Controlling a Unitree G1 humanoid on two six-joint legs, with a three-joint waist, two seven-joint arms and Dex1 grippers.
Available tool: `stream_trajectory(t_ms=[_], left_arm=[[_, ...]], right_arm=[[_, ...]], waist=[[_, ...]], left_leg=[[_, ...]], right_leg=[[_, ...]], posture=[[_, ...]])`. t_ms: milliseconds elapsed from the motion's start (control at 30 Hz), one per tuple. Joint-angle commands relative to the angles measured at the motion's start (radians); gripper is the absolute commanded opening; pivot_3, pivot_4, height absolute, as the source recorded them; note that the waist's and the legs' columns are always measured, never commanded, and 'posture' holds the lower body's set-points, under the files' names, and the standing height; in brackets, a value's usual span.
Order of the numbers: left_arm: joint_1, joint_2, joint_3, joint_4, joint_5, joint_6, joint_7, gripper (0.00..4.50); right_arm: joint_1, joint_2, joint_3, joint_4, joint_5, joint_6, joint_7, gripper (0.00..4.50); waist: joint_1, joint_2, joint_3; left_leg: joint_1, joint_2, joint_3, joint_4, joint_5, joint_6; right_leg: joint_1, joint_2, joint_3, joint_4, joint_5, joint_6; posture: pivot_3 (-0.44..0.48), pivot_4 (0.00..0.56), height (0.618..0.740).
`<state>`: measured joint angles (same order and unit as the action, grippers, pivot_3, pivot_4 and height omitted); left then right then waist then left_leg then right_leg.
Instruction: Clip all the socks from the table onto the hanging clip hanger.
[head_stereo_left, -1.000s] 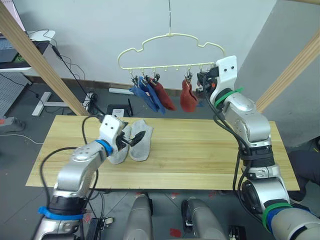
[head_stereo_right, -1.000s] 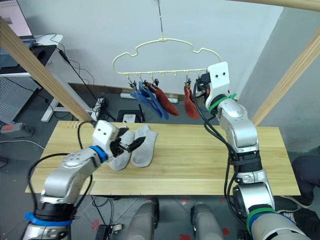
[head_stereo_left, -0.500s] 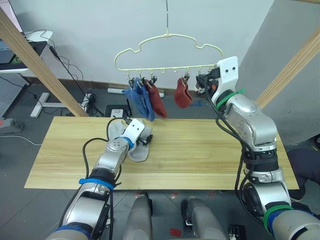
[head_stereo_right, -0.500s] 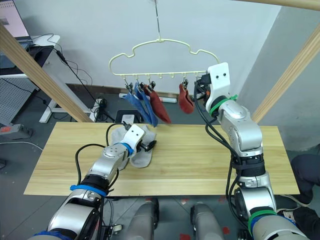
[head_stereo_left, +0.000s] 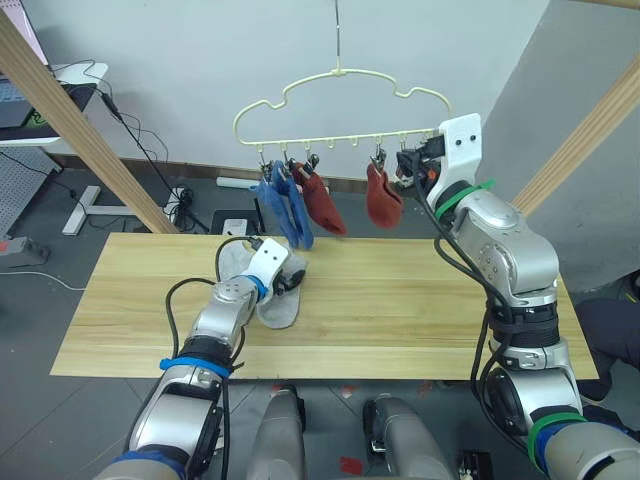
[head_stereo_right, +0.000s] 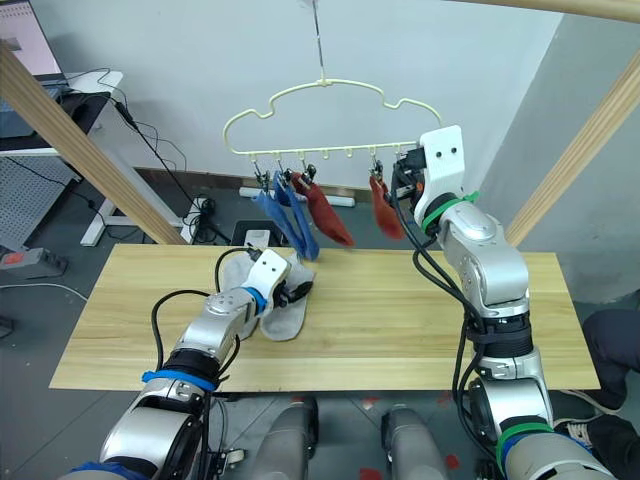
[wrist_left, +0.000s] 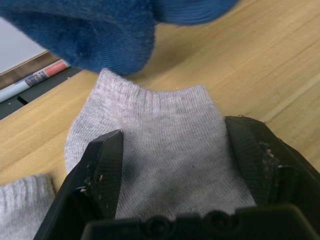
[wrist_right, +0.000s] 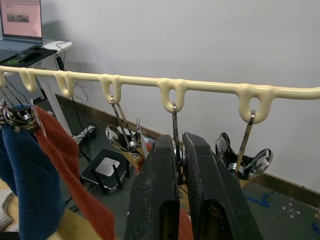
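The left gripper (wrist_left: 172, 165) has its fingers spread around a grey sock (wrist_left: 165, 145) lying on the table (head_stereo_left: 400, 300), while the right gripper (wrist_right: 180, 160) seems pinched on a clip of the hanger (head_stereo_left: 340, 105).

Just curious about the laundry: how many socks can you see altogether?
6: two blue socks and two red socks clipped on the hanger, and two grey socks on the table, under the left gripper.
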<state>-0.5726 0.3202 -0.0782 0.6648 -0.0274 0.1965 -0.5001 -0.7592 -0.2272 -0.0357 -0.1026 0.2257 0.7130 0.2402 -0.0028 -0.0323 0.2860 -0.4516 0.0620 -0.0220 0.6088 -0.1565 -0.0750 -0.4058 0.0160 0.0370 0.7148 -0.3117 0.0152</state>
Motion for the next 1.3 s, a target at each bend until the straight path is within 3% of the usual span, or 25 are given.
stream_trajectory(t_ms=[33,200,533,733,933,1133,1300], left_arm=[[0.038,-0.001,-0.009,-0.019,0.004,0.028,-0.028,2.95],[0.065,-0.007,-0.015,-0.083,-0.001,0.014,-0.062,2.55],[0.135,-0.006,-0.029,-0.31,-0.055,0.081,-0.175,0.03],[0.167,-0.043,0.027,-0.478,-0.194,0.089,-0.241,0.03],[0.195,-0.063,0.021,-0.68,-0.298,0.067,-0.307,0.03],[0.146,-0.095,-0.025,-0.702,-0.257,0.003,-0.278,0.03],[0.091,-0.098,-0.083,-0.643,-0.177,-0.078,-0.268,0.03]], right_arm=[[-0.011,-0.004,-0.021,0.005,0.01,-0.005,0.002,0.0],[-0.018,-0.005,-0.018,0.03,0.009,-0.019,0.009,0.0],[-0.025,-0.007,-0.02,0.062,0.007,-0.04,0.015,0.0],[-0.034,-0.005,-0.038,0.069,0.025,-0.021,0.014,0.0],[-0.1,0.015,-0.182,0.055,0.186,0.231,-0.019,0.0],[-0.21,0.047,-0.361,0.05,0.353,0.575,-0.09,0.0],[-0.266,0.11,-0.463,0.034,0.4,0.716,-0.16,0.0]], waist=[[0.0,0.0,0.0],[0.001,0.0,0.0],[0.001,0.0,0.0],[0.001,0.0,0.0],[0.001,0.0,0.0],[0.002,0.0,0.0],[0.0,0.0,0.0]], left_leg=[[0.0,0.0,0.0,0.0,0.0,0.0],[0.0,0.0,0.0,0.0,0.0,0.0],[0.0,0.0,-0.001,0.0,0.0,0.0],[0.0,0.0,-0.001,0.0,0.0,0.0],[0.0,0.001,-0.001,0.0,0.0,0.0],[-0.001,0.0,-0.001,0.0,0.0,0.0],[-0.001,0.0,-0.001,0.0,0.0,0.0]], right_leg=[[0.0,0.0,0.0,0.0,0.0,0.0],[0.0,0.0,0.0,0.0,0.0,0.0],[0.0,0.0,0.0,0.0,0.0,0.0],[0.0,0.0,0.001,0.0,0.0,0.0],[0.0,0.0,0.001,0.0,0.0,0.0],[0.001,0.0,0.001,0.0,0.0,0.0],[0.0,0.0,0.001,-0.001,0.0,0.0]], posture=[[0.033,0.254,0.74],[0.037,0.255,0.74],[0.039,0.25,0.74],[0.036,0.246,0.74],[0.036,0.244,0.74],[0.034,0.24,0.74],[0.029,0.237,0.74]])
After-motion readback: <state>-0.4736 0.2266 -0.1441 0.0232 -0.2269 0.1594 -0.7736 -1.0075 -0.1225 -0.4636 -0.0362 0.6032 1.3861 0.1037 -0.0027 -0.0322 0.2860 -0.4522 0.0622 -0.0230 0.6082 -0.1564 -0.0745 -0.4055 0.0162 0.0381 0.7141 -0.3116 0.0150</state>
